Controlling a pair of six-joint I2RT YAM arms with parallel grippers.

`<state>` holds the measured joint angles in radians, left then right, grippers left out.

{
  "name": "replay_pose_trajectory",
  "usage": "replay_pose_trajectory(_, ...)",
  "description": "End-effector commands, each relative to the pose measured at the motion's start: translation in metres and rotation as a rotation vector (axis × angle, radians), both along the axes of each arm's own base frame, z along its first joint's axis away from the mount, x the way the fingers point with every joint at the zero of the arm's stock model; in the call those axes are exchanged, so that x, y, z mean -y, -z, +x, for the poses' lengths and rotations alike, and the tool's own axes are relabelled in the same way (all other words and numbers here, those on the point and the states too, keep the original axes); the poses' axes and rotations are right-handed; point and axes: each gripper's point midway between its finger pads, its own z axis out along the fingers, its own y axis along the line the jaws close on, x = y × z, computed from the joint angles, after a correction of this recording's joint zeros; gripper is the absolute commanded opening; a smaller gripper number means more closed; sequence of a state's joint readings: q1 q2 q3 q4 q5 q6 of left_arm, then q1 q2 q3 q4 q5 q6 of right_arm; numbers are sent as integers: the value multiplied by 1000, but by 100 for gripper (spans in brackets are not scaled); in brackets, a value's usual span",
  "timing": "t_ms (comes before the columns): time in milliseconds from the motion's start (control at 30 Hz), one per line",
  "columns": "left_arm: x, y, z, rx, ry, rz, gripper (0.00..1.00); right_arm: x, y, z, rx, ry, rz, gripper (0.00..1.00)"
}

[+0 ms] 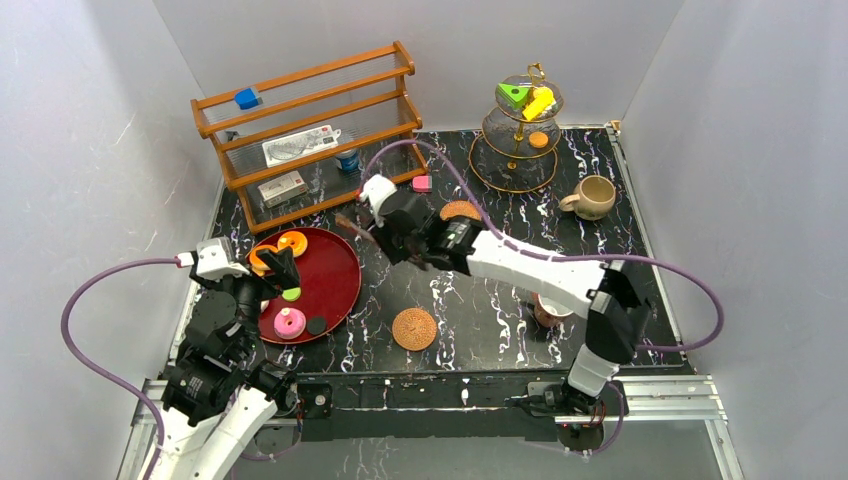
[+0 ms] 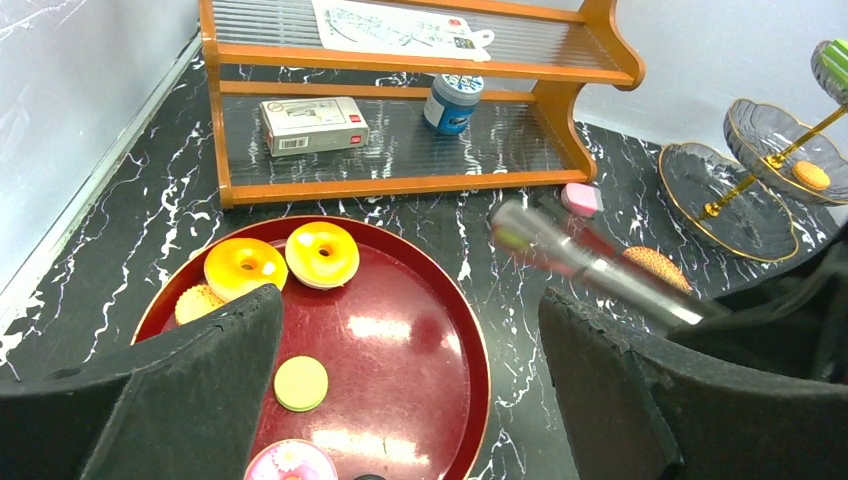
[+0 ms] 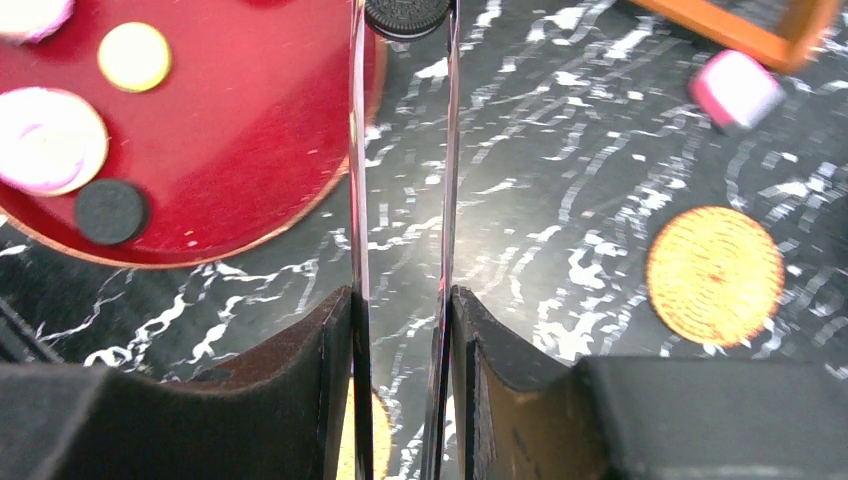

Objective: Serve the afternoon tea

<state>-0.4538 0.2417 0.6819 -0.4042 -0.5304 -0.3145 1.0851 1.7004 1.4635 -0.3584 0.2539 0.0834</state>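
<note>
Black marble tabletop, top view: right gripper (image 1: 386,240) clamps metal tongs (image 1: 352,224) beside the red tray (image 1: 335,265). Left wrist view: left gripper (image 2: 410,300) hangs spread wide above the tray, holding nothing. Right wrist view: tong blades nearly closed, their tips pinching a black disc (image 3: 405,15) at the tray's rim.

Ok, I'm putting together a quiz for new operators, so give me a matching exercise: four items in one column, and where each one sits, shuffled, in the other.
Items
1. green wedge
2. blue cube
3. pink donut
4. mug

Places
A. on the red tray
B. on the table
C. top tier of the stand
D. top shelf of the rack

Pairs: 1-C, 2-D, 3-A, 4-B
</note>
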Motion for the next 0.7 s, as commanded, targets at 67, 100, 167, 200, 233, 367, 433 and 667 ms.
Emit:
replay_pose_trajectory(67, 4, -1, 5, -8, 8, 6, 96, 68, -64, 56, 105, 253, 144, 44)
replay_pose_trajectory(100, 4, -1, 5, -7, 8, 6, 95, 78, -68, 62, 112, 279, 152, 44)
replay_pose_trajectory(167, 4, -1, 4, -4, 8, 3, 96, 99, -73, 76, 129, 342, 151, 44)
replay_pose_trajectory(200, 3, -1, 4, 0, 8, 0, 95, 111, -74, 82, 137, 380, 142, 44)
replay_pose_trajectory(233, 3, -2, 3, 4, 8, -3, 95, 122, -75, 89, 141, 417, 131, 44)
replay_pose_trajectory(367, 3, -2, 4, 2, 8, 2, 96, 160, -76, 114, 138, 540, 120, 44)
replay_pose_trajectory(433, 4, -1, 4, -2, 9, 4, 95, 172, -78, 125, 145, 574, 129, 44)
replay_pose_trajectory(667, 2, -3, 2, 9, 5, -7, 96, 204, -84, 160, 164, 694, 143, 44)
